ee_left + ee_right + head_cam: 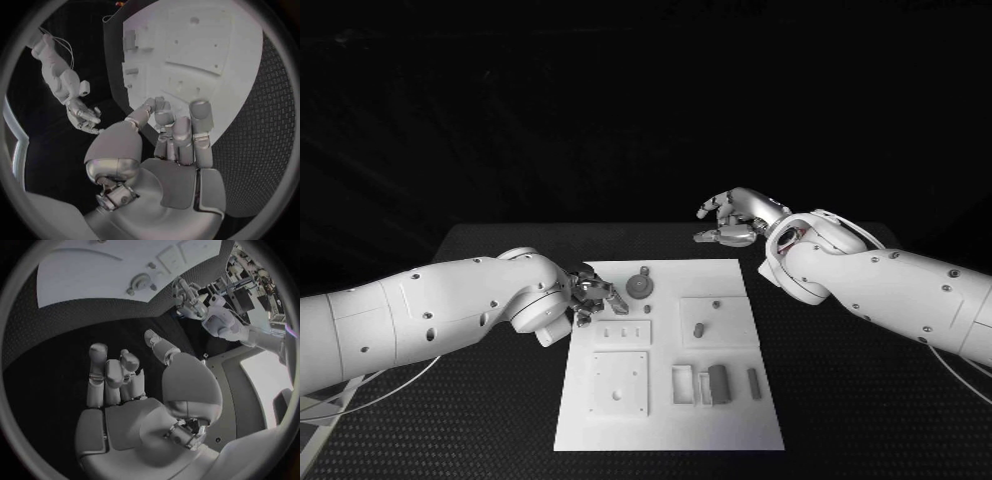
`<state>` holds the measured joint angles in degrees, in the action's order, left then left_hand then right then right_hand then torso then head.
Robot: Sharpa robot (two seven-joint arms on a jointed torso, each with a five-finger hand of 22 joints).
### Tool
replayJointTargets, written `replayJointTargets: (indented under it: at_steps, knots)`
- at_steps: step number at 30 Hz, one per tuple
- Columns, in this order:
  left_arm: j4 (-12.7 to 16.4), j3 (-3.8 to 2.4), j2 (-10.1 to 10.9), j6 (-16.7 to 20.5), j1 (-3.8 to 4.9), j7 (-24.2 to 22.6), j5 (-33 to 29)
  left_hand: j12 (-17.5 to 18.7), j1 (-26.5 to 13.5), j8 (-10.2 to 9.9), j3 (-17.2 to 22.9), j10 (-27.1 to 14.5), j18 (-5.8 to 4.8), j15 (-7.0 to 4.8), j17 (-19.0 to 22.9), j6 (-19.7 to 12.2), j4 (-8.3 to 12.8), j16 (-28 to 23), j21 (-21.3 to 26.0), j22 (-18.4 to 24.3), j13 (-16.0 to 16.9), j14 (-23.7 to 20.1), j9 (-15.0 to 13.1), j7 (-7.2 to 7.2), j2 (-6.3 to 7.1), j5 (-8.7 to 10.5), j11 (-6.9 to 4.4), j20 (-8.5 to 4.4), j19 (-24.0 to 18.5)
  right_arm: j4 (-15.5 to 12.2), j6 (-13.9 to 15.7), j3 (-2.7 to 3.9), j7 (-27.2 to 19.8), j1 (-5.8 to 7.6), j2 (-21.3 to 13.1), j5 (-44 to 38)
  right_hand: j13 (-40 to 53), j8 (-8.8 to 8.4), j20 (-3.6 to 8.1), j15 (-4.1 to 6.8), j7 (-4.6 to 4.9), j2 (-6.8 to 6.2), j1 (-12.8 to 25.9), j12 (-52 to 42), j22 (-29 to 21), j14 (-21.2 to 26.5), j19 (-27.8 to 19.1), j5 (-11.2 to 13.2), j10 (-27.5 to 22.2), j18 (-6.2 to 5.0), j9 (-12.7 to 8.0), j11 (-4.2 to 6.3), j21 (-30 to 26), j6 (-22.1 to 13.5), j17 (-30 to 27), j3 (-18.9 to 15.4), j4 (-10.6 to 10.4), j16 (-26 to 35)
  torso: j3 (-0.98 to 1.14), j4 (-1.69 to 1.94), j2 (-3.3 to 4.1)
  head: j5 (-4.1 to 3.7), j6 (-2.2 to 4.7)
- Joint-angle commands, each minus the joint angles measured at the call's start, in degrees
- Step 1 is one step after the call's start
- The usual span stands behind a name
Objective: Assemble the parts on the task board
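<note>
Assembly is looking barely begun to me: parts (718, 383) are lying loose on the task board (668, 430), left hand (593, 297) hovering curled around a part at its far-left corner, right hand (737, 220) idling spread beyond it.

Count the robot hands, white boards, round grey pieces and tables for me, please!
Hands: 2, the left hand and the right hand
Task board: 1
Round grey piece: 1
Table: 1
Total: 5
</note>
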<state>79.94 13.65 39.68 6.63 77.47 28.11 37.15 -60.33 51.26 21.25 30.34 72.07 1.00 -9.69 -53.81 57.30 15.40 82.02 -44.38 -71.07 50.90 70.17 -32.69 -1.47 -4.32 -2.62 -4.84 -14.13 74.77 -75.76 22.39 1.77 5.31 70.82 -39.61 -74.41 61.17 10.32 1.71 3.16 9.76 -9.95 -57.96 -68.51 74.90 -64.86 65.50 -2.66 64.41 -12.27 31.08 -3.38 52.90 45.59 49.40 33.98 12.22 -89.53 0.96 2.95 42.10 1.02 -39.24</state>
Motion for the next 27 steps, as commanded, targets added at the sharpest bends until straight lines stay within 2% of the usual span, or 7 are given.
replayJointTargets:
  at_steps: [1, 4, 6, 9, 16, 27]
  knots:
    - [-0.25, -0.01, -0.52, -4.93, 0.00, 2.74, 5.68, 0.39, -0.68, 4.29, 0.88, 0.30, 3.91, -1.52, 0.23, 5.74, -1.00, 0.24, 0.33, -0.08, -0.24, -0.12, -4.58, 0.25, -0.08, -0.15, -0.35, -0.07, 0.44, 0.39, 0.26, 0.31, -1.72, 0.11, 0.10, 4.30, -0.09, 0.19, -0.02, -0.35, 0.17, 0.09, -0.40, -0.21, 0.68, 0.13, 0.11, -0.17, -0.39, -2.73, 0.06, 0.01, -0.38, 0.18, -0.03, -0.10, -0.23, 0.16, -0.01, -0.08, 0.01, -0.14, -0.33]
    - [-0.69, -0.02, -1.00, -5.57, -0.05, 3.13, 6.88, 0.63, -0.97, 5.39, 1.03, 0.61, 3.81, -1.72, 0.56, 5.65, -1.18, 0.44, 0.40, -0.10, -0.45, -0.05, -5.38, 0.47, -0.04, -0.15, -0.55, -0.06, 0.61, 0.75, 0.11, 0.54, -1.85, 0.24, 0.26, 5.14, -0.11, 0.19, -0.03, -0.35, 0.17, 0.18, -0.44, -0.22, 0.69, 0.15, 0.09, -0.17, -0.41, -2.73, 0.06, 0.01, -0.39, 0.16, -0.03, -0.15, -0.20, 0.17, -0.12, -0.06, 0.03, -0.31, -0.56]
    - [-1.24, -0.02, -1.63, -5.91, -0.18, 3.34, 7.45, 0.77, -1.23, 6.27, 1.07, 0.78, 3.75, -1.85, 0.81, 5.67, -1.34, 0.56, 0.45, -0.12, -0.56, -0.03, -5.97, 0.64, 0.08, -0.15, -0.70, -0.07, 0.73, 1.05, -0.08, 0.63, -1.85, 0.28, 0.40, 5.38, -0.12, 0.19, -0.04, -0.35, 0.17, 0.26, -0.47, -0.22, 0.69, 0.17, 0.07, -0.17, -0.43, -2.73, 0.06, 0.01, -0.40, 0.14, -0.04, -0.20, -0.17, 0.17, -0.11, -0.03, 0.04, -0.38, -0.73]
    - [-1.65, -0.02, -2.23, -5.99, -0.33, 3.46, 8.09, 0.94, -1.59, 7.61, 1.11, 0.99, 3.68, -2.14, 1.11, 5.86, -1.69, 0.73, 0.50, -0.15, -0.70, 0.02, -6.87, 0.94, 0.29, -0.16, -1.06, -0.08, 0.90, 1.31, -0.24, 0.66, -1.84, 0.41, 0.68, 6.10, -0.14, 0.19, -0.06, -0.35, 0.18, 0.39, -0.45, -0.23, 0.71, 0.19, 0.04, -0.17, -0.46, -2.73, 0.06, 0.00, -0.42, 0.12, -0.04, -0.30, -0.17, 0.18, -0.14, 0.08, 0.01, -0.51, -0.90]
    - [-1.85, -0.03, -2.88, -5.57, -0.63, 3.58, 9.20, 1.26, -1.89, 10.28, 1.36, 1.25, 3.50, -2.61, 1.81, 5.62, -2.03, 1.03, 0.72, -0.23, -0.93, -0.03, -8.92, 1.50, 0.50, -0.15, -1.51, -0.07, 1.06, 1.24, -0.50, 0.68, -1.89, 0.47, 0.85, 6.10, -0.17, 0.19, -0.08, -0.36, 0.19, 0.51, -0.39, -0.23, 0.72, 0.23, 0.00, -0.17, -0.51, -2.73, 0.06, 0.00, -0.44, 0.08, -0.05, -0.44, -0.18, 0.18, -0.30, 0.04, 0.01, -0.75, -1.26]
    - [-2.43, -0.03, -3.66, -5.73, -0.67, 4.03, 10.03, 1.44, -2.14, 11.93, 1.46, 1.46, 3.39, -2.88, 2.35, 5.37, -2.28, 1.25, 0.90, -0.28, -1.05, -0.05, -10.35, 1.81, 0.60, -0.14, -1.80, -0.07, 1.22, 1.63, -0.76, 0.68, -2.16, 0.55, 0.97, 6.67, -0.22, 0.18, -0.15, -0.38, 0.21, 0.54, -0.24, -0.21, 0.74, 0.33, -0.13, -0.17, -0.63, -2.73, 0.05, -0.03, -0.51, 0.01, -0.07, -0.68, -0.21, 0.22, -0.32, 0.06, -0.04, -0.88, -1.67]
